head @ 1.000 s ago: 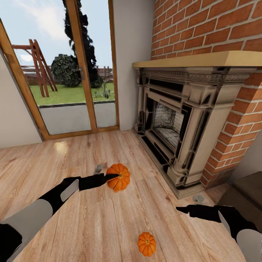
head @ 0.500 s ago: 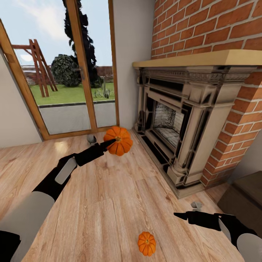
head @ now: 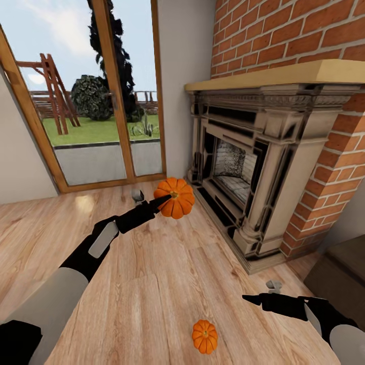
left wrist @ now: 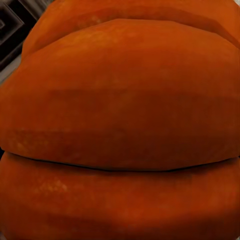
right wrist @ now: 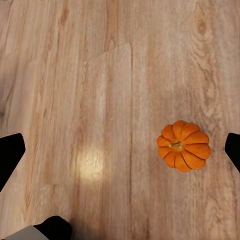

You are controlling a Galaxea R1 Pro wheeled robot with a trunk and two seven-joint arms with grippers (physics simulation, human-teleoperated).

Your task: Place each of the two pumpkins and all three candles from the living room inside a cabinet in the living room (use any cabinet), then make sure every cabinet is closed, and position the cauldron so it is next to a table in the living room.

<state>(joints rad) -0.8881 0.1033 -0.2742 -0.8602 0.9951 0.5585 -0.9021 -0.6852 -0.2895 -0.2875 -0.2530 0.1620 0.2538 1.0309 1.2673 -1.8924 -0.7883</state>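
Left gripper (head: 161,202): your fingers are clamped on pumpkin one (head: 175,197), held in the air; the fireplace (head: 253,167) edge stands just beyond it on the right, the glass door (head: 101,101) ahead.

Right gripper (head: 249,299): your jaws are spread wide with nothing between them, hovering over bare floor (head: 152,304).

Pumpkin two (head: 205,336): it sits on the boards below and left of your right gripper, with open floor all round.

Candles: none in view.
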